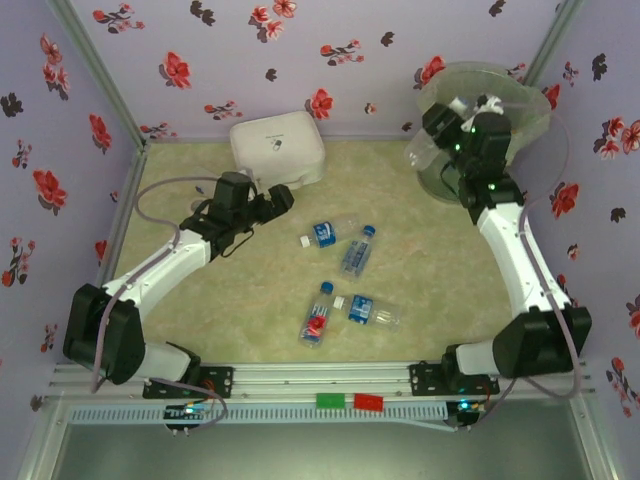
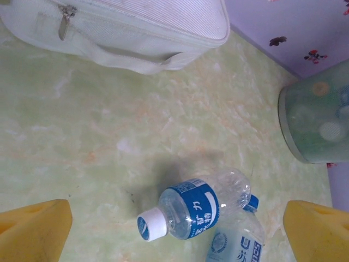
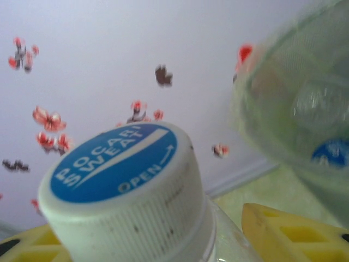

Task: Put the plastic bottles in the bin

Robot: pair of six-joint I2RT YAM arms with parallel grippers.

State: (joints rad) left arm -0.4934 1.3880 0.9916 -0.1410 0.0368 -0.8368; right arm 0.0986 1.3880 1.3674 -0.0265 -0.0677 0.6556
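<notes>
Left gripper (image 1: pixel 278 200): jaws spread wide, holding nothing, just in front of the white box (image 1: pixel 278 150).
Right gripper (image 1: pixel 447 122): clamped on the held bottle (image 3: pixel 131 185), just beside the bin (image 1: pixel 520 95).
Held bottle: gripped below the cap, cap end toward the wrist camera, long axis running away from it.
Far-left bottle (image 1: pixel 325 233): flat on the table (image 1: pixel 450 280), cap left, axis left-right.
Far-right bottle (image 1: pixel 357 250): flat, cap toward the far wall.
Red-labelled bottle (image 1: pixel 317 315): flat, cap toward the far wall.
Near-right bottle (image 1: pixel 370 310): flat, cap left.

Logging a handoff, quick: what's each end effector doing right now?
Left end effector: open, empty, in front of the white box.
Right end effector: closed on a Pocari Sweat bottle, beside the bin.
</notes>
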